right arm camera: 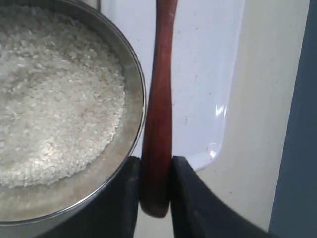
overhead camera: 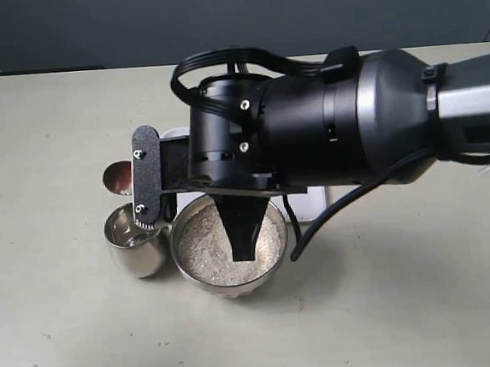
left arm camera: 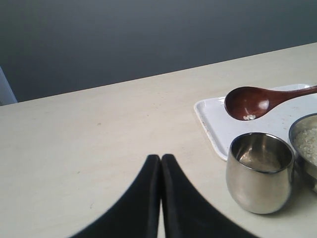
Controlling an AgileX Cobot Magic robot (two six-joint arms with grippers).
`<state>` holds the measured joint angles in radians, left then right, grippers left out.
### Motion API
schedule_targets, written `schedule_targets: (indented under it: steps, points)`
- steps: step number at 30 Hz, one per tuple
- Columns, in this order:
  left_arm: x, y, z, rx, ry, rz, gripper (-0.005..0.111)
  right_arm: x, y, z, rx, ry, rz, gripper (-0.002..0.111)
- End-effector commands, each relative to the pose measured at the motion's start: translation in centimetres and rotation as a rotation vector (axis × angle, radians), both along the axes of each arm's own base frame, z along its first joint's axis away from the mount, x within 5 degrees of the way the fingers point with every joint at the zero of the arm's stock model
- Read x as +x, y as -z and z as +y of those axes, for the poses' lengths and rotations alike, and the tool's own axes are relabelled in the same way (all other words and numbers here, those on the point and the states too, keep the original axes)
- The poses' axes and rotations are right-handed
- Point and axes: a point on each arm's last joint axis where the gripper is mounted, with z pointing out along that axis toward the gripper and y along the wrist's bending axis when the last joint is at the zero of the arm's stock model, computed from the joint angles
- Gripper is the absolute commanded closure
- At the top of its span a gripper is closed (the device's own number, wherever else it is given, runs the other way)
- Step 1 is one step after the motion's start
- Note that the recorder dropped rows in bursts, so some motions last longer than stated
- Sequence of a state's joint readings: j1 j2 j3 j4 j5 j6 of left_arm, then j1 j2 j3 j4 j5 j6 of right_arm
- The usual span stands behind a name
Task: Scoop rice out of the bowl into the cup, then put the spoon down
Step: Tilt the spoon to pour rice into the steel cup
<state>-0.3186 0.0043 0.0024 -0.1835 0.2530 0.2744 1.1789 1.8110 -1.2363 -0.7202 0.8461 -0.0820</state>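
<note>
The right gripper (right arm camera: 156,171) has its black fingers clamped on the handle end of a glossy reddish-brown wooden spoon (right arm camera: 159,89). The handle runs just beside a wide shiny steel bowl (right arm camera: 136,79) full of white uncooked rice (right arm camera: 54,94). The spoon's oval end carries a few grains over a flat white tray (left arm camera: 213,119), near a small steel cup (left arm camera: 260,171). The left gripper (left arm camera: 161,161) is off to the side, its fingers pressed together on nothing.

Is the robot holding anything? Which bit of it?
Yes. The right gripper pinches the spoon near the end of its handle. The left gripper holds nothing.
</note>
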Motion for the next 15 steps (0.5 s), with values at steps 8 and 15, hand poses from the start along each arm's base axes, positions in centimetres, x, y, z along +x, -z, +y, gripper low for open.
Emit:
schedule_targets:
  steps: [8, 15]
  points:
    - [-0.02, -0.21, 0.00, -0.009, 0.002, -0.016, 0.106, 0.18, -0.22, 0.10, 0.005, -0.006, -0.016, 0.109]
    - [-0.02, -0.21, 0.00, -0.009, 0.002, -0.016, 0.106, 0.30, -0.31, 0.11, -0.002, -0.016, -0.033, 0.109]
